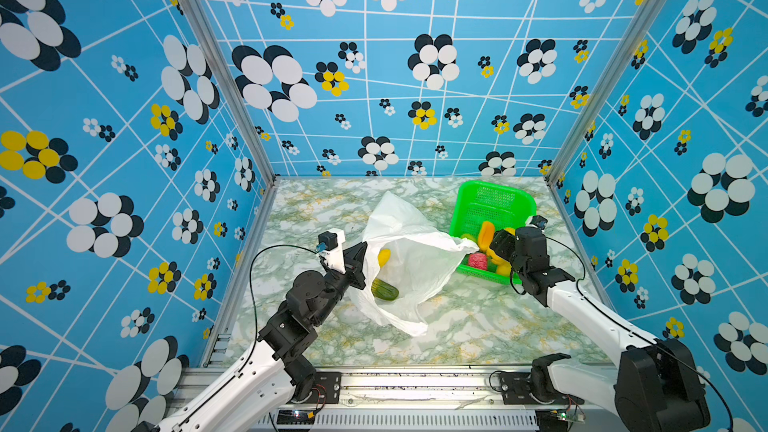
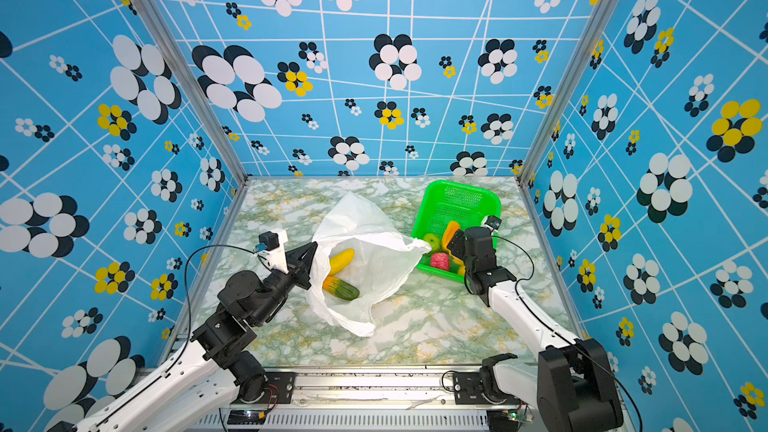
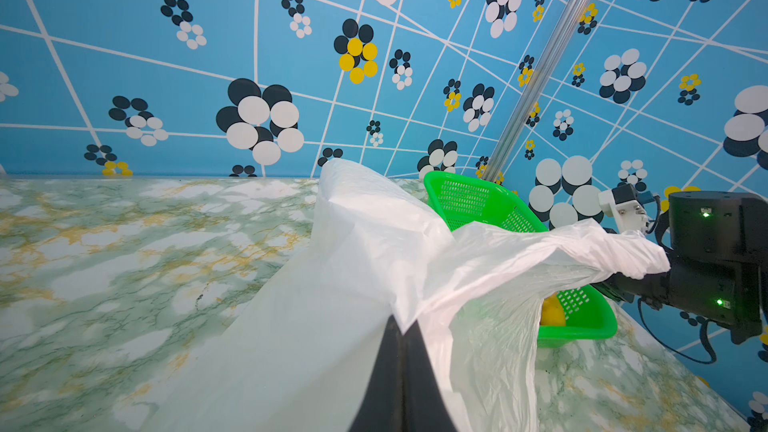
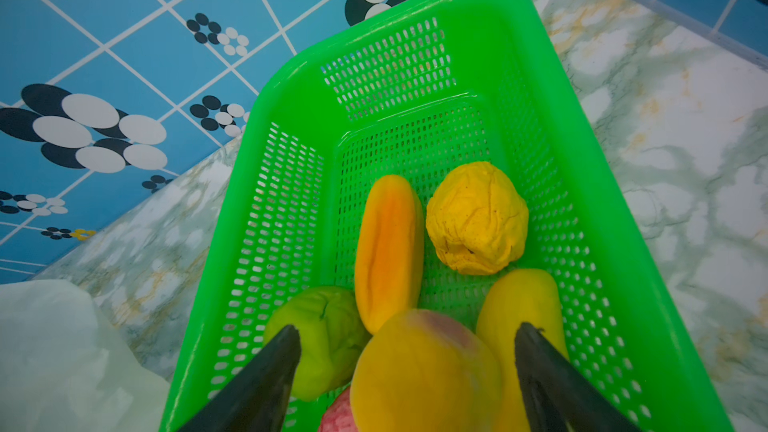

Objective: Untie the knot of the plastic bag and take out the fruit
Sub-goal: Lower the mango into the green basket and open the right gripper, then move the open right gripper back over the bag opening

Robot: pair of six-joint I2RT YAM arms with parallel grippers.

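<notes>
The white plastic bag (image 1: pixel 415 259) lies in the middle of the table with its mouth gaping; no knot shows. My left gripper (image 3: pixel 401 326) is shut on the bag's left rim and holds it up. Inside lie a yellow fruit (image 2: pixel 341 260) and a green-orange one (image 2: pixel 340 289). My right gripper (image 4: pixel 407 326) hangs open over the green basket (image 4: pixel 386 60). A round yellow-orange fruit (image 4: pixel 424 371) lies between its spread fingers, with a gap on each side. Below it are a green fruit (image 4: pixel 328 338), an orange oblong (image 4: pixel 388 251), a wrinkled yellow ball (image 4: pixel 478 218) and a red-pink ball (image 1: pixel 477 261).
The basket (image 1: pixel 494 197) stands at the back right, near the right wall. One flap of the bag (image 3: pixel 602 251) stretches toward the basket's near-left corner. Patterned blue walls close off the table on three sides.
</notes>
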